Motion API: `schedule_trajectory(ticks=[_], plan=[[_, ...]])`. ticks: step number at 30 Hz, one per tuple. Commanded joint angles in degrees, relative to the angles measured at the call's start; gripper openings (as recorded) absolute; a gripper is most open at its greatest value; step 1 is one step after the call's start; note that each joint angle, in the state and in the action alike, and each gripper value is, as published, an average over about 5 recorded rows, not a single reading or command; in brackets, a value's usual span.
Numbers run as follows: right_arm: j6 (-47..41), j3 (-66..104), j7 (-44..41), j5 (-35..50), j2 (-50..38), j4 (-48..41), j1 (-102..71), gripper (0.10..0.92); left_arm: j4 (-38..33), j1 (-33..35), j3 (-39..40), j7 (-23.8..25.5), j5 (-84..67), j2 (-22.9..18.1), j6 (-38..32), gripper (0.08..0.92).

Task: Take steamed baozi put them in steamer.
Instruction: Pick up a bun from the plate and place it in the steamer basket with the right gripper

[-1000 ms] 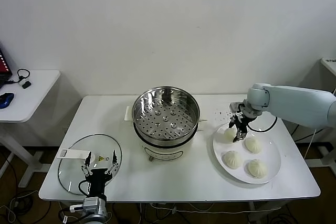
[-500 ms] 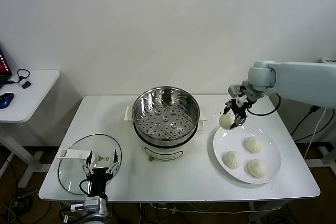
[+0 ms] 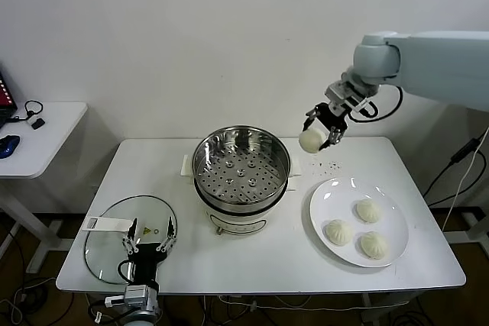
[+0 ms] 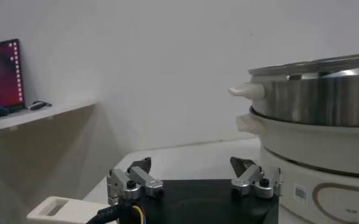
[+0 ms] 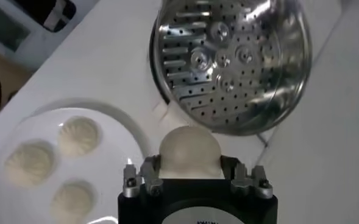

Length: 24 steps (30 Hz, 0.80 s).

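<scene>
My left pincer (image 3: 147, 253) idles wide open at the bench's (image 3: 260, 261) near edge, over the glass lid (image 3: 107, 238). Three baozi (image 3: 369, 210) sit on the white plate (image 3: 325, 200). Beyond, my right pincer (image 3: 324, 126) holds one baozi (image 3: 311, 140) aloft beside the steamer (image 3: 241, 173).

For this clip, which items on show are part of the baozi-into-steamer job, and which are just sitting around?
Part of the job:
- baozi held in the right gripper, raised beside the steamer
- three baozi left on the white plate

Just lying about:
- glass lid at the table's front left, by the parked left gripper
- side desk with a mouse
</scene>
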Motion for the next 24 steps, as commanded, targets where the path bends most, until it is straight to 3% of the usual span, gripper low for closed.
schedule_trajectory(ticks=[1,7,13,24], plan=[[18.2,1.8,1.5,-6.0,7.3,-4.5,0.2,0.638,0.3,-0.1,0.0,0.0,0.1,-2.8,-0.1,0.823],[25.6,5.8,3.2,-15.8,13.6,-10.4,-6.2,0.621,0.6,-0.3,0.0,0.0,0.0,-2.8,-0.1,0.823],[26.2,9.0,3.8,-23.0,19.2,-18.4,-12.1,0.619,0.8,-0.4,-0.2,-0.1,-0.2,-2.8,-0.3,0.823],[26.2,13.7,4.7,-27.0,26.3,-32.7,-24.0,0.619,1.1,-0.6,-0.4,-0.2,-0.5,-2.8,-0.5,0.823]])
